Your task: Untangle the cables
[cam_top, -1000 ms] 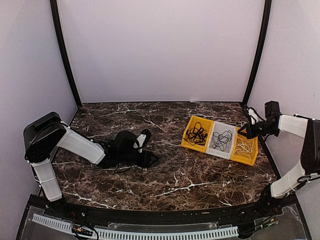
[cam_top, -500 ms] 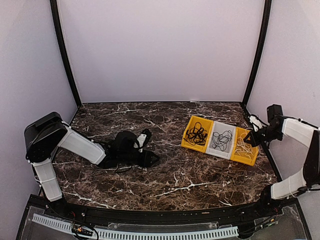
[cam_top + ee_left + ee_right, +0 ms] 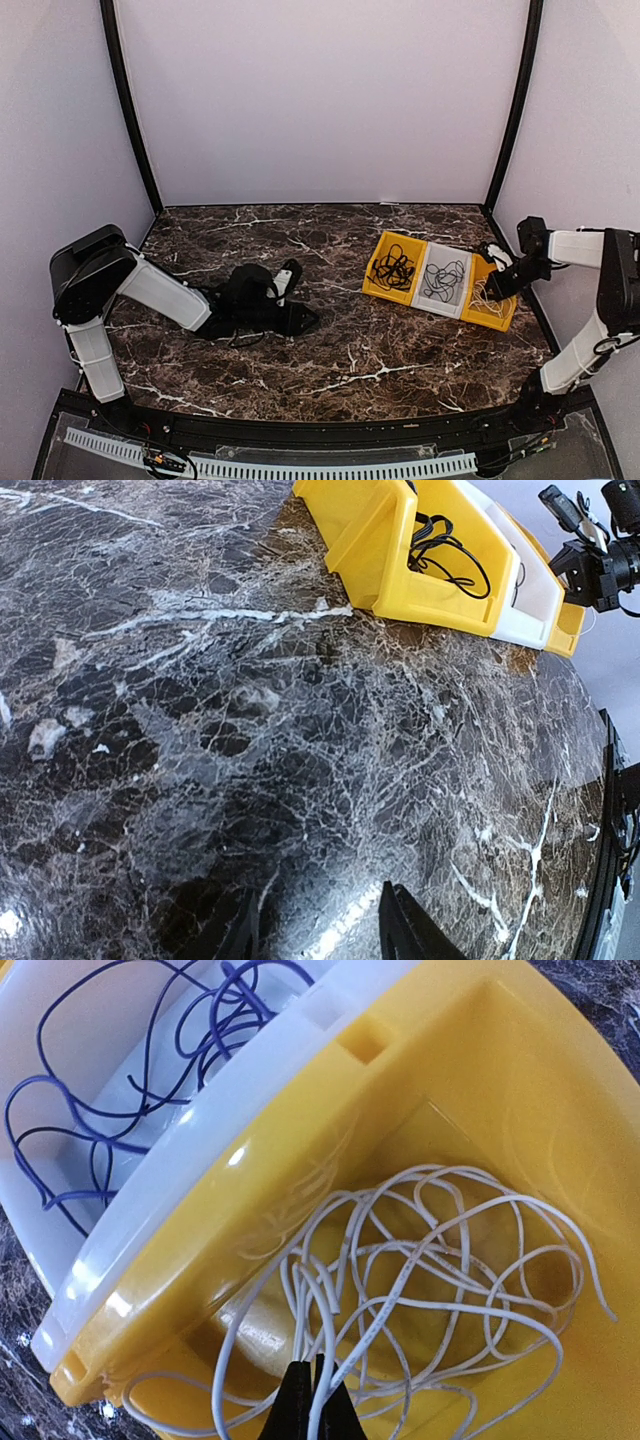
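Note:
Three cables lie in a row of bins at the right. A black cable (image 3: 395,268) fills the left yellow bin (image 3: 377,283), a grey cable (image 3: 444,280) the white middle bin (image 3: 432,302), and a white cable (image 3: 484,293) the right yellow bin (image 3: 497,317). My right gripper (image 3: 494,290) reaches down into that right bin. In the right wrist view it (image 3: 312,1365) is shut on a strand of the white cable (image 3: 440,1260); the grey cable (image 3: 130,1090) looks bluish there. Low on the marble at the left, my left gripper (image 3: 310,320) is open, and the left wrist view shows nothing between its fingers (image 3: 318,905).
The dark marble table (image 3: 330,360) ends at black corner posts (image 3: 512,110) and pale walls. The bins sit close to the right wall. In the left wrist view the left yellow bin (image 3: 370,550) holds the black cable (image 3: 440,555).
My right gripper swung out towards the right wall, then came back left and down into the right yellow bin. The left arm has not moved.

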### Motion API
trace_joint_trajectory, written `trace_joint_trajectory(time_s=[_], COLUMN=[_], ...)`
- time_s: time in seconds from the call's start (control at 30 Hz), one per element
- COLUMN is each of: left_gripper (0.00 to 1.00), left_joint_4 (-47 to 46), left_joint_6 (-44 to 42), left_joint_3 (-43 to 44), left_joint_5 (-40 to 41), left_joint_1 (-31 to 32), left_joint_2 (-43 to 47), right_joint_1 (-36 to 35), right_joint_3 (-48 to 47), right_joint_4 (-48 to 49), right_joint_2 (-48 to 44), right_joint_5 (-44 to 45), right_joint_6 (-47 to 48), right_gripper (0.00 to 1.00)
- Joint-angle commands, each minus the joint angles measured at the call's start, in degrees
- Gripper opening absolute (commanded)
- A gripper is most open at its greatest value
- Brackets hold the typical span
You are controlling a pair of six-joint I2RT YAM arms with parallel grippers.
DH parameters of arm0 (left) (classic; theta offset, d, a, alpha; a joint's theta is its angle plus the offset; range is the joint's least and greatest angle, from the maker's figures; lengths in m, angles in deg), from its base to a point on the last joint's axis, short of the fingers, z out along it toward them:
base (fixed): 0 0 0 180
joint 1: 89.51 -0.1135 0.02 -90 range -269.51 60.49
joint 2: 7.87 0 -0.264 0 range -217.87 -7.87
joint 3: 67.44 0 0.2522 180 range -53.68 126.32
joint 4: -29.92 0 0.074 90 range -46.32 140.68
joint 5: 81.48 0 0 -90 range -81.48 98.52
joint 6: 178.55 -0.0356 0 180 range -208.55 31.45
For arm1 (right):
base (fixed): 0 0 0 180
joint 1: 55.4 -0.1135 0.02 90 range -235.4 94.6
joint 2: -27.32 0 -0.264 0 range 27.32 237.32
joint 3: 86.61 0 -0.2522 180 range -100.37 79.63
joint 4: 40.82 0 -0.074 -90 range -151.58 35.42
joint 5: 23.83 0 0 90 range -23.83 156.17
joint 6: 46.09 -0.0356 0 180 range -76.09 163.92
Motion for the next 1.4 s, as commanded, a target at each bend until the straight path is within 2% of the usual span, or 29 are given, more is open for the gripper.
trace_joint_trajectory(time_s=[0.0, 0.2, 0.27, 0.47, 0.67, 0.77, 0.97, 1.03, 1.1, 1.23, 1.3, 1.37], left_gripper=[0.43, 0.43, 0.43, 0.43, 0.44, 0.45, 0.46, 0.47, 0.47, 0.49, 0.56, 0.68], left_joint_4=[-1.6, -1.6, -1.5, 0.6, 6.8, 10.3, 17.9, 21.0, 24.5, 30.3, 32.1, 33.6], left_joint_6=[0.8, 0.9, 0.9, -0.8, -4.1, -6.3, -7.9, -7.9, -7.4, -5.6, -5.9, -7.4], left_joint_3=[-1.1, -1.0, -1.1, 0.0, 1.3, 2.7, 5.1, 6.0, 6.7, 7.4, 7.6, 8.4], left_joint_5=[-0.8, -1.3, -1.3, -0.7, 2.6, 5.7, 9.7, 11.2, 14.8, 20.7, 23.6, 29.1], left_joint_1=[0.3, 0.3, 0.3, 0.2, 0.2, 0.1, -1.3, -2.5, -4.7, -10.1, -11.9, -12.3], left_joint_2=[-0.4, -0.6, -0.4, 0.2, 3.0, 4.4, 8.2, 10.2, 13.3, 18.4, 21.6, 24.3], right_joint_1=[-1.3, -2.6, -2.6, -2.6, -2.6, -2.6, -2.6, -2.6, -2.6, -2.6, -2.6, -2.6], right_joint_3=[-3.5, -5.6, -5.7, -5.6, -8.9, -10.9, -17.7, -21.5, -23.2, -21.5, -17.2, -13.8], right_joint_4=[3.1, 2.5, 1.0, -2.4, -8.9, -11.2, -14.1, -14.1, -11.9, -2.9, 7.7, 15.9], right_joint_2=[2.4, 5.4, 4.5, -2.0, -4.6, -5.1, -7.0, -8.1, -9.3, -12.6, -14.8, -16.4], right_joint_5=[1.7, 3.8, 4.6, 8.0, 9.8, 10.5, 10.4, 8.1, 4.5, -7.6, -8.6, -8.3], right_joint_6=[-3.0, -4.0, -3.6, -2.4, -1.8, -2.0, -2.2, -2.4, -2.1, -2.4, -10.1, -18.0], right_gripper=[0.0, 0.0, 0.1, 0.29, 0.45, 0.58, 0.65, 0.71, 0.97, 0.99, 0.99, 0.99])
